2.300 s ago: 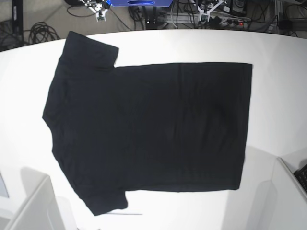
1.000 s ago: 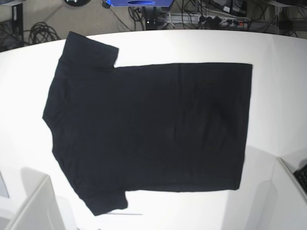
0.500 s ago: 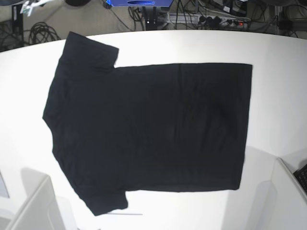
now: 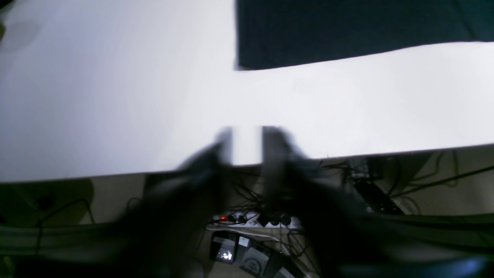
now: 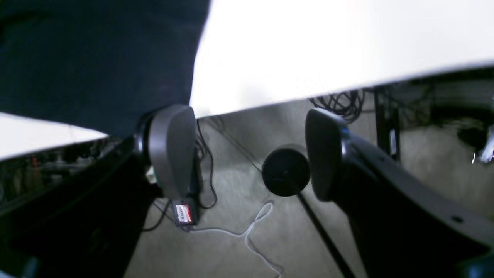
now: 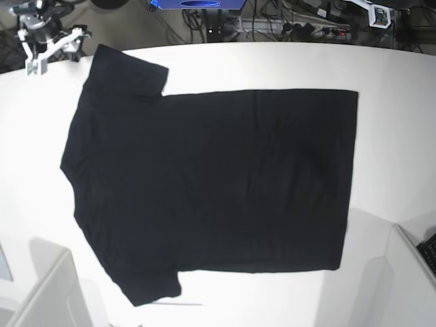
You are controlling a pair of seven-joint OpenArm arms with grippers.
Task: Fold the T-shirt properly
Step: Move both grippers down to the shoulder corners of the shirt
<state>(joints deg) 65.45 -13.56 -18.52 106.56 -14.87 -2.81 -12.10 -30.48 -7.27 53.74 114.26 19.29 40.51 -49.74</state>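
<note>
1. Biggest thing on my screen is the white table [image 6: 395, 122]: its far edge curves across the top of the base view, and bare white runs round most of the cloth, widest on that view's right.
2. On it lies the T-shirt [image 6: 211, 184], black, spread flat with the plain side up. Its long axis runs across the base view: shoulders and sleeves toward that view's left, straight hem toward the right.
3. One sleeve reaches up over the far left edge of the table, the other down toward the near edge; the hem runs near to far as a clean line.
4. My right gripper [image 6: 48, 48] sits at the far left corner in the base view, just beside the upper sleeve, not touching it. On the right wrist camera the gripper [image 5: 247, 154] is spread wide with nothing between the fingers [image 5: 171, 148]; the T-shirt [image 5: 96, 58] and the table edge [image 5: 328, 50] lie above it and floor shows in the gap.
5. My left gripper [image 6: 378, 13] shows only at the top right of the base view, beyond the far edge, well apart from the cloth. On the left wrist camera the gripper [image 4: 247, 146] is blurred, yet a narrow strip of table shows between the fingers [image 4: 274, 146], parted and holding nothing; the hem corner of the T-shirt [image 4: 347, 31] is well ahead of it.
</note>
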